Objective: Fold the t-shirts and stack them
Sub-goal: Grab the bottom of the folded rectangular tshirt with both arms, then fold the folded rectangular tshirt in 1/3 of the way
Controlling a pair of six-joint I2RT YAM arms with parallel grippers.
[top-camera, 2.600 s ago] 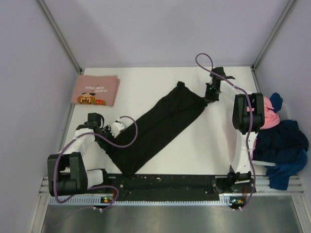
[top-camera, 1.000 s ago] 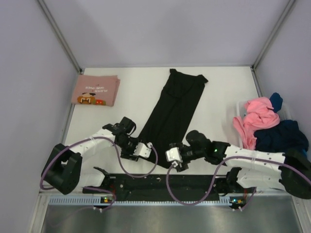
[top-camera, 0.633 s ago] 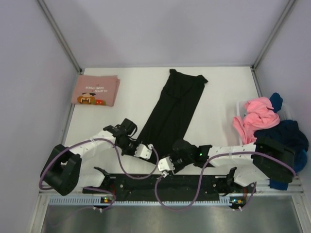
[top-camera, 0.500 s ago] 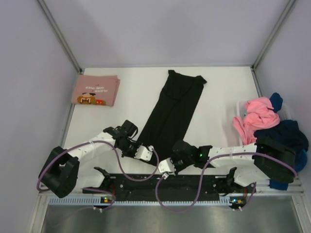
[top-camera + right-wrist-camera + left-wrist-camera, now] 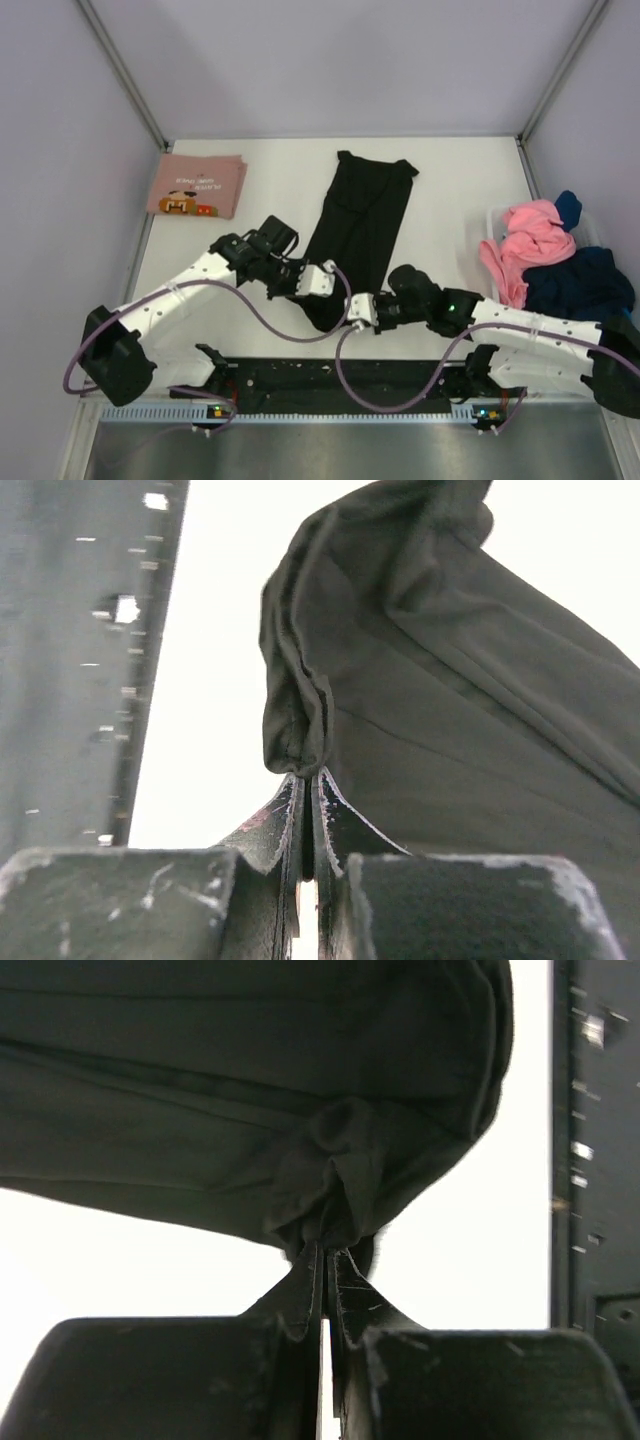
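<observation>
The long black cloth t-shirt (image 5: 365, 220), folded into a narrow strip, lies down the middle of the white table (image 5: 450, 190). Its near end is bunched where my left gripper (image 5: 325, 1252) pinches one corner tight and my right gripper (image 5: 308, 776), pressed together just beside it, nips the other. A folded pink t-shirt (image 5: 197, 186) with a cartoon print sits well apart at the far left corner, and a loose heap of pink, navy and blue shirts (image 5: 560, 265) lies at the right edge.

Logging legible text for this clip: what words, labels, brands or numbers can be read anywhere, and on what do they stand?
On the folded pink t-shirt: lettering above a cartoon print, too small to read.
On the black t-shirt: no text shows.
Nothing else in any view carries readable text.
</observation>
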